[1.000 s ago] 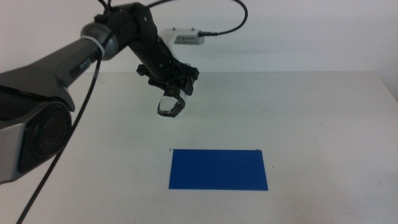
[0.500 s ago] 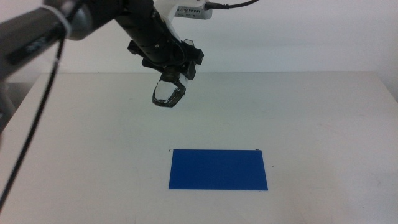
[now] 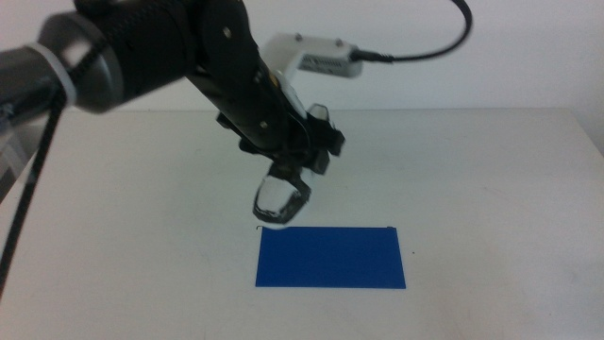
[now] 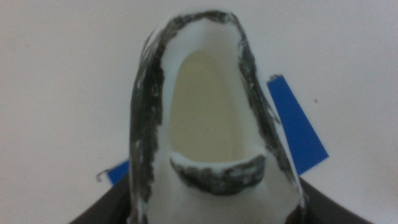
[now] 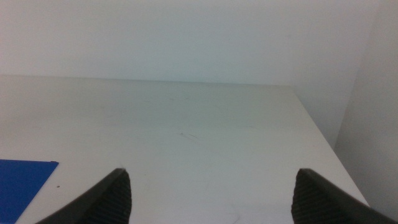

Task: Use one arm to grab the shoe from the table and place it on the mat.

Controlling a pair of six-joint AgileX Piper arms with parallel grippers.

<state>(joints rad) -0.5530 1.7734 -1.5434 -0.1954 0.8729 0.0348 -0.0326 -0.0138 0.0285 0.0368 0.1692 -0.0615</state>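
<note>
Item: shoe (image 3: 280, 196), white with black trim, opening toward the wrist camera, carried aloft.

Left gripper (image 3: 300, 166) clamps its jaws on the shoe's middle, heel hanging just above the blue mat's (image 3: 331, 256) 10 o'clock corner. Table (image 3: 491, 189) bare white toward 3 o'clock. Right gripper (image 5: 211, 193) waits, jaws spread wide, holding nothing.

Left arm (image 3: 160, 57) reaching in from the left side, forearm angled downward toward table centre; left gripper (image 3: 293, 170) pointing down, jaws closed on a held object. Right gripper (image 5: 211, 193) seen only in its wrist view, jaws spread wide apart, holding nothing
</note>
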